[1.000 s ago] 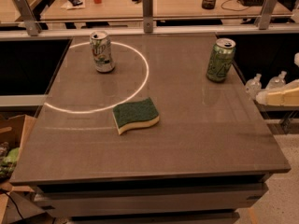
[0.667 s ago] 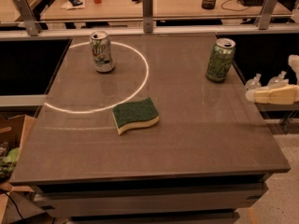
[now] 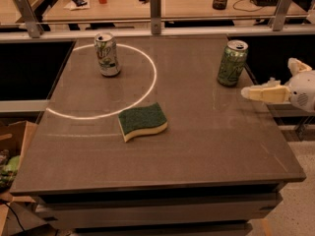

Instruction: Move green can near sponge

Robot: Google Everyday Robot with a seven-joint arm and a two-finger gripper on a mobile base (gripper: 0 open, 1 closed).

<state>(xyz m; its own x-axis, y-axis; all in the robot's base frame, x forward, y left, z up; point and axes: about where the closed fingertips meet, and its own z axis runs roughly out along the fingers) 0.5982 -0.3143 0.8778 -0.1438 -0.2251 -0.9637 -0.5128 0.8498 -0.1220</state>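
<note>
The green can [image 3: 231,63] stands upright at the back right of the dark table [image 3: 211,146]. The sponge [image 3: 142,121], dark green on top with yellow foam below, lies flat near the table's middle, well to the left of and in front of the can. My gripper [image 3: 269,78] reaches in from the right edge of the view, just right of and slightly in front of the can, not touching it. Its pale fingers [image 3: 263,93] are spread apart and hold nothing.
A white-silver can with green lettering [image 3: 107,54] stands at the back left inside a bright ring of light [image 3: 147,90]. A metal rail with posts [image 3: 155,9] runs along the far edge. A cardboard box [image 3: 10,151] sits on the floor at left.
My gripper has moved a little to the left, further into view and closer to the green can. The cans and sponge have not moved.
</note>
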